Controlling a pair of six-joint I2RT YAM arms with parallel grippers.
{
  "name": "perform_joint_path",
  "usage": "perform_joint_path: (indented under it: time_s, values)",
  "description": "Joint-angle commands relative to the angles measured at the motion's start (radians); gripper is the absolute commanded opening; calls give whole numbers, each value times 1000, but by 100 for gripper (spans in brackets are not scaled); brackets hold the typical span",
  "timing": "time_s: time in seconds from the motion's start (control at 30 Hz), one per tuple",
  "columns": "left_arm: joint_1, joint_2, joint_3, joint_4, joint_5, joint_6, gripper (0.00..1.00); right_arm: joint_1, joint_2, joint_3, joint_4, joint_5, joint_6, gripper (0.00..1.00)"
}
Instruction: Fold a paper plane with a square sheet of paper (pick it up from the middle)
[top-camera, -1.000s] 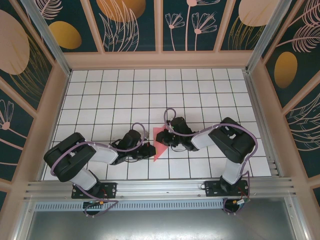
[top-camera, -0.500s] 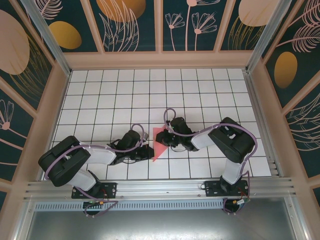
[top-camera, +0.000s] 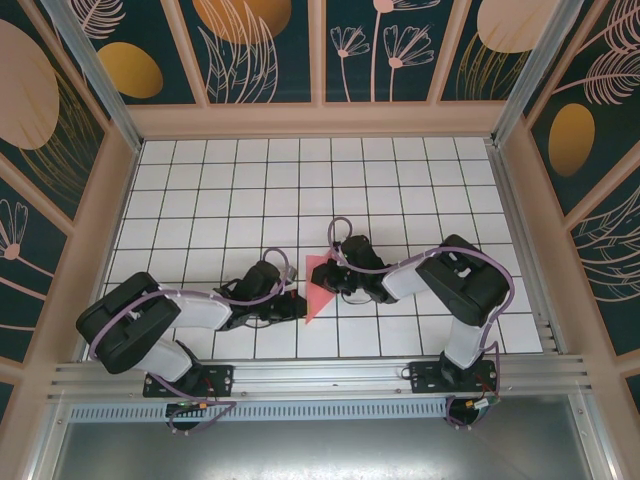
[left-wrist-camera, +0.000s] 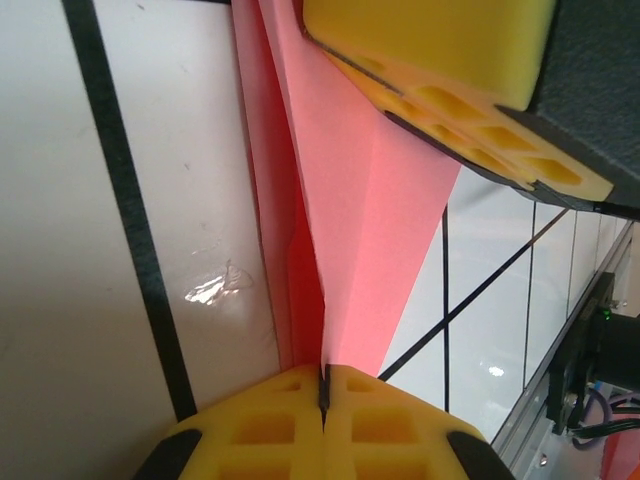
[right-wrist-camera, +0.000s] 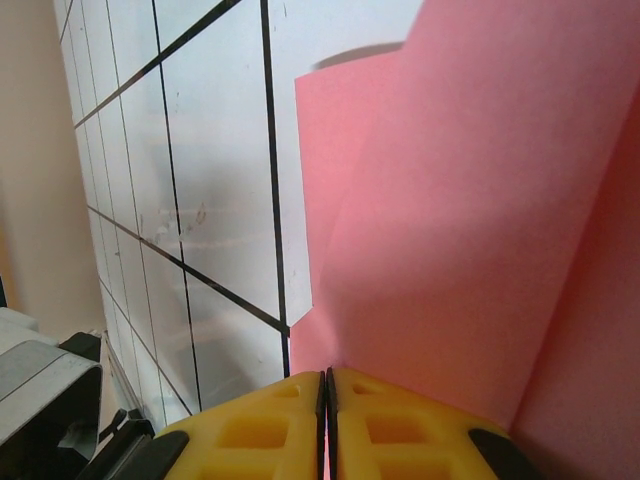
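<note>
A folded salmon-pink paper sheet (top-camera: 318, 285) sits on a white gridded desk (top-camera: 200, 190). The left arm's yellow fingers (left-wrist-camera: 250, 430) clamp its 7 o'clock edge; the right arm's yellow fingers (right-wrist-camera: 250, 430) clamp its 3 o'clock side.

Bright, even overhead light, soft shadows
The top view is sharp, its walls (top-camera: 60, 150) splaying outward at the edges, with faint shadows under the arms (top-camera: 190, 305) on the table (top-camera: 200, 190). Left wrist view: small white glints on the table, yellow pads (left-wrist-camera: 430, 40) blurred close up. Right wrist view: the paper (right-wrist-camera: 480, 250) throws a soft-edged shadow, and its near folds lose focus
</note>
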Motion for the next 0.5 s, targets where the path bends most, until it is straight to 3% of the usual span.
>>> perform_joint_path:
  time_s: [0.0, 0.33, 0.47]
  values:
    - [-7, -23, -44, -269, 8, 62, 6, 2, 60, -35, -113, 81, -2, 14]
    - [-8, -362, -94, -360, -144, -48, 15, 17, 60, -49, -110, 108, 23, 14]
    - [-7, -402, -96, -311, -137, -74, 17, 22, 60, -43, -116, 111, 23, 13]
